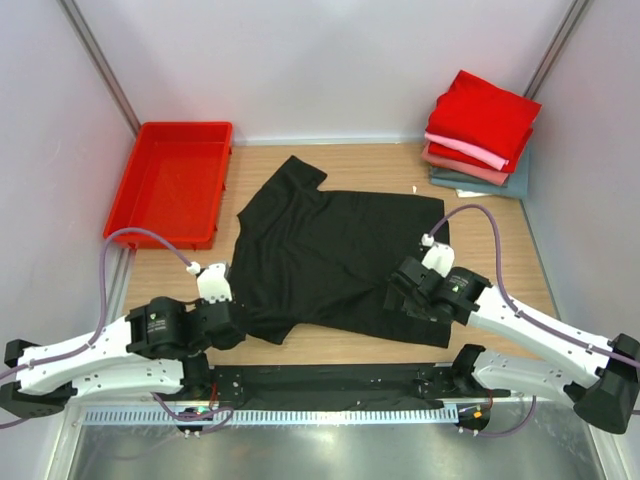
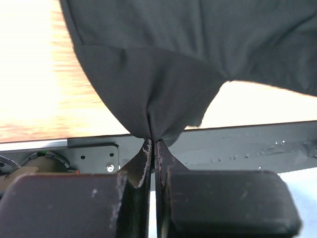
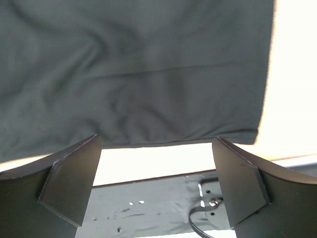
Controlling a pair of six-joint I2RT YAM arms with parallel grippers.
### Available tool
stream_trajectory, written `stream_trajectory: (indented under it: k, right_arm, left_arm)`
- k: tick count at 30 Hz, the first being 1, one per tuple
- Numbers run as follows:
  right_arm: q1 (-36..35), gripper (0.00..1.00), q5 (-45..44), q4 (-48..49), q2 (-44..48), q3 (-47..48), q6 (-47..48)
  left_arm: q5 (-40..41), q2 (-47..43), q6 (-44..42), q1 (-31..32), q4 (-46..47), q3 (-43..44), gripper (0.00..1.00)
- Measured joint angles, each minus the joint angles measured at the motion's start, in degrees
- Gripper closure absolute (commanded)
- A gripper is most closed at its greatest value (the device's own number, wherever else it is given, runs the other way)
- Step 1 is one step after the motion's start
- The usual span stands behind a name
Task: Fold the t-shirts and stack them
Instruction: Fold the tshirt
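Note:
A black t-shirt [image 1: 340, 250] lies spread on the wooden table, collar to the left and hem to the right. My left gripper [image 1: 225, 325] is shut on the near sleeve, and the left wrist view shows the cloth [image 2: 158, 94] bunched where the left gripper [image 2: 154, 141] pinches it. My right gripper [image 1: 405, 290] hovers open over the shirt's near right part. In the right wrist view the shirt's near edge [image 3: 138, 64] lies just beyond the empty right gripper [image 3: 156, 144]. Folded t-shirts are stacked at the back right: red [image 1: 485, 115], pink [image 1: 465, 150], dusty-rose [image 1: 465, 167], grey-teal [image 1: 495, 183].
A red plastic tray [image 1: 170, 185] sits at the back left with nothing in it. Pale walls close in the table on three sides. A black mounting strip [image 1: 330, 382] runs along the near edge between the arm bases.

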State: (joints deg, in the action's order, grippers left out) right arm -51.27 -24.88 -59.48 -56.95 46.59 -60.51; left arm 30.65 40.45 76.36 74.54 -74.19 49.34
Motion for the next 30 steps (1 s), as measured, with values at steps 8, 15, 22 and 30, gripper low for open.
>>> stream_trajectory:
  k: [8, 15, 22, 30]
  right_arm:
    - [-0.96, 0.14, 3.76, -2.54, 1.90, -8.07, -5.79]
    - [-2.05, 0.26, 6.80, -4.70, 2.80, -9.97, -8.17]
    - [-3.08, 0.18, 6.91, -4.85, -0.20, -9.97, -10.32]
    - [-3.17, 0.09, 10.40, 5.03, 9.66, -19.58, -21.16]
  left_arm:
    - [0.42, -1.77, 0.28, 0.00, -1.55, 1.53, 0.94]
    - [0.42, -3.89, 1.11, 0.00, -2.43, 1.53, 0.94]
    - [0.42, -3.65, 1.20, 0.00, -2.43, 1.53, 0.93]
    - [0.90, -4.13, 1.55, 0.00, -2.43, 1.53, 0.96]
